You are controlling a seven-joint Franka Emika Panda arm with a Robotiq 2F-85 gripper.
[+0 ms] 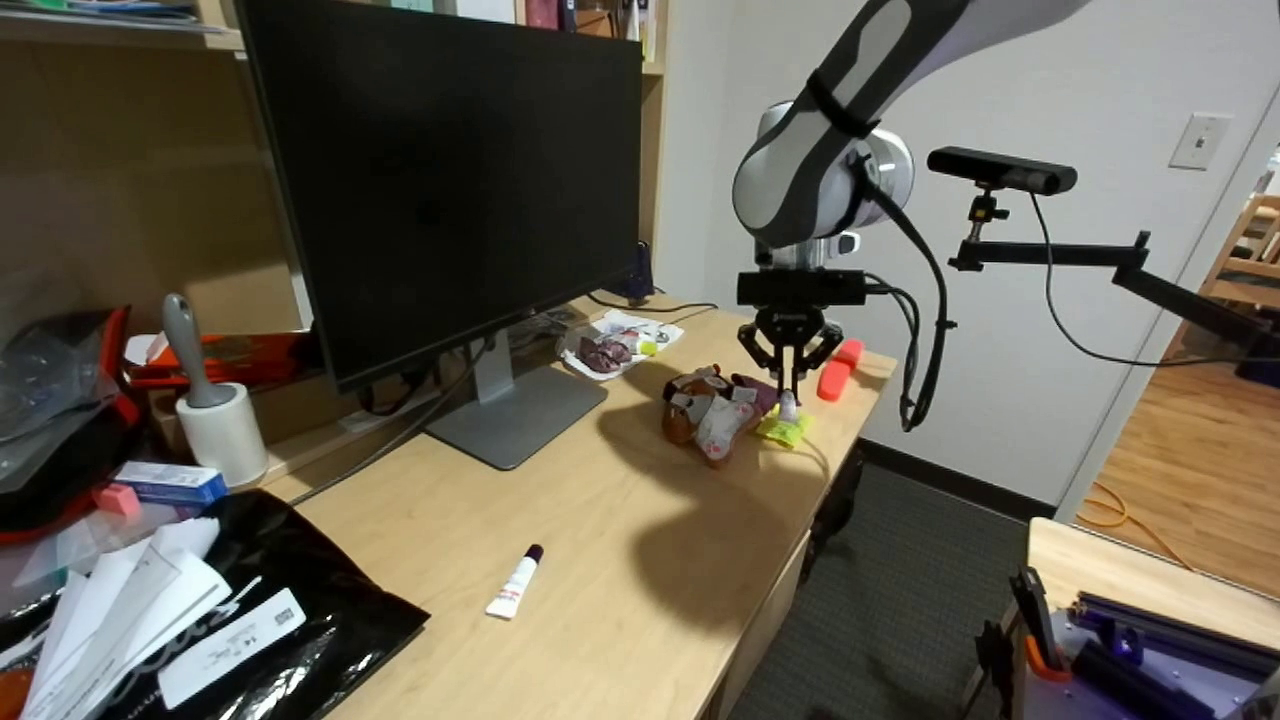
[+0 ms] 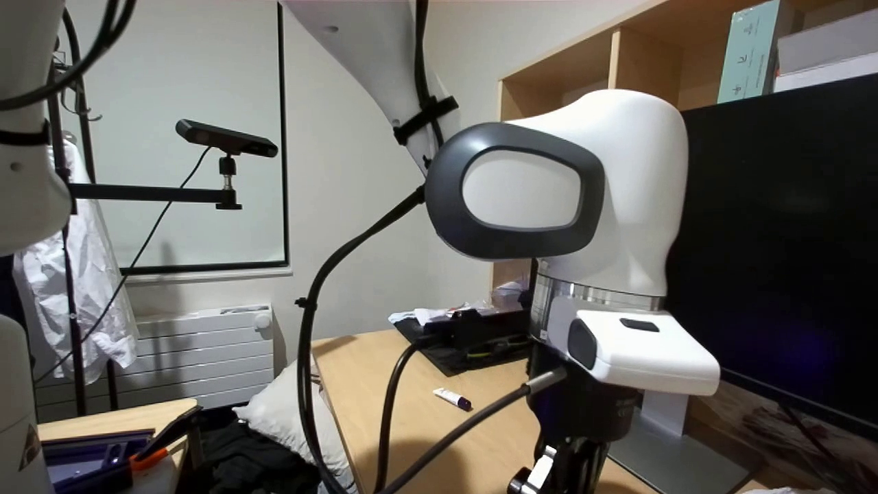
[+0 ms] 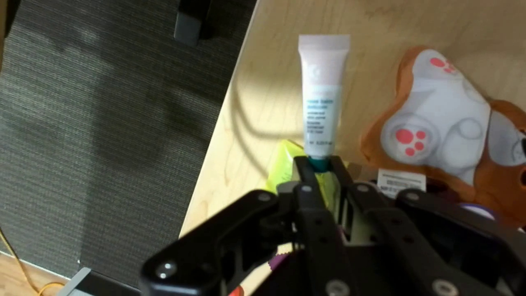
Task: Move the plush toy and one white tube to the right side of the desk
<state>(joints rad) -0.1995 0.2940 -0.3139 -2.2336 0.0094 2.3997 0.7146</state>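
The gripper (image 1: 788, 391) pinches a white tube (image 3: 323, 98) by its teal cap (image 3: 318, 164), a yellow packet (image 3: 283, 166) beneath the jaws, the brown-and-white plush toy (image 3: 441, 117) beside them, a red object (image 1: 840, 371) near.

Soft Shadows, Blurred Print

In both exterior views, light from above throws soft-edged shadows on the long light tan wooden desk (image 1: 590, 490). In an exterior view, glare streaks the glossy black plastic bag (image 1: 320, 580); in an exterior view, a violet-blue sheen tints the flat black monitor (image 2: 782, 274). In the wrist view, the dark grey ribbed carpet (image 3: 123, 135) is dim, fine print on the white tube with a teal cap (image 3: 322, 98) is blurred, and the black two-fingered gripper (image 3: 320, 163) slightly soft.
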